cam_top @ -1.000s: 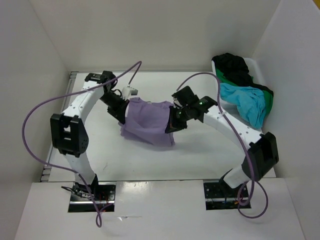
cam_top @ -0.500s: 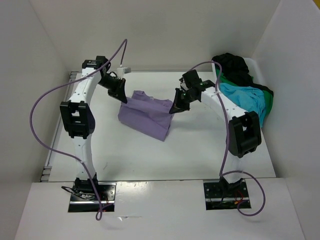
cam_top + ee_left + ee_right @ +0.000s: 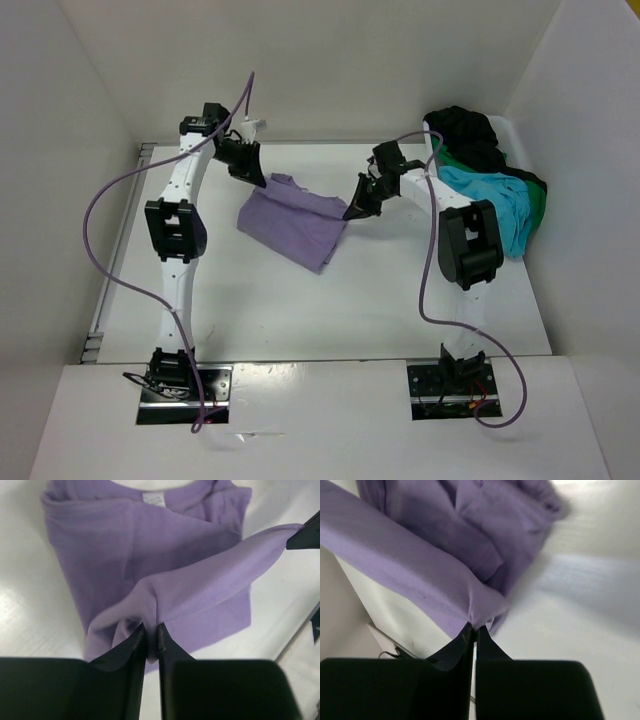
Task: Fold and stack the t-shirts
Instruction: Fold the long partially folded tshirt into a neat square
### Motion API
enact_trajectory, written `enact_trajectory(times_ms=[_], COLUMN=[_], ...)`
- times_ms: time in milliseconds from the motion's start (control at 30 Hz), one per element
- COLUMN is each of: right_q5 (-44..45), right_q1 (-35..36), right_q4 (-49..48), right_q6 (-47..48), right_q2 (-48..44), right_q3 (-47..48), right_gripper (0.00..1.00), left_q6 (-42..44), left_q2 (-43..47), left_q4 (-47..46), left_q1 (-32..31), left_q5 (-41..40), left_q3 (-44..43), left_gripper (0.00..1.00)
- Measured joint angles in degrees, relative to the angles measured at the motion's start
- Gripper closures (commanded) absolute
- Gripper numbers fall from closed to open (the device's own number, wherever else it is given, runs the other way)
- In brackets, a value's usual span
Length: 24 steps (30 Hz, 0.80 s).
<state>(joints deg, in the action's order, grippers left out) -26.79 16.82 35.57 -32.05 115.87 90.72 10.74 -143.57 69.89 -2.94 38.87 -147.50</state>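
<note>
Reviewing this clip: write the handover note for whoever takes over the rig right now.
Left tool: shut on a pinch of the lavender shirt.
Right tool: shut on the same shirt's edge further along; the cloth between them is lifted.
Black shirt, turquoise shirt, green shirt: heaped unfolded at far right.
Done: lavender partly folded over itself.
Left: lay that fold down, fold the other three, stack all four.

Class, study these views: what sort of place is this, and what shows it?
Probably a robot lab cell: white panels box in a white table, two cabled arms are bolted at its near edge, and shirts wait in a white bin.
</note>
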Motion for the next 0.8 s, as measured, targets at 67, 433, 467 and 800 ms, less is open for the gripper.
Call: enact_trajectory(times_ms=[67,433,467,800], right_q5=[0.0,3.1,4.0,11.6], right_q1=[-1.0,-4.8,-4.9,1.9], right_q4=[-0.6,-4.8,-5.2,-6.3], right_q6=[-0.3,-1.6,-1.5,-0.5], right_q2=[2.0,9.4,9.2,3.0], right_q3=[1.3,8.6,9.3,8.8], right_gripper=[0.96,0.48,0.5,1.0], left_q6=[-1.2,-6.9,-7.0,-3.1], left_q2=[-2.6,-9.5,-9.4,-1.4], left_q4=[-1.4,-8.3,-8.7,-10.9], left_q1=[0.0,1.0,1.4,2.0], left_q5=[-0.3,-8.1,-9.0,-10.0], left_q3=[-2.6,-11.8,-12.3,1.9], left_gripper=[0.76,0.46,0.46,0.42])
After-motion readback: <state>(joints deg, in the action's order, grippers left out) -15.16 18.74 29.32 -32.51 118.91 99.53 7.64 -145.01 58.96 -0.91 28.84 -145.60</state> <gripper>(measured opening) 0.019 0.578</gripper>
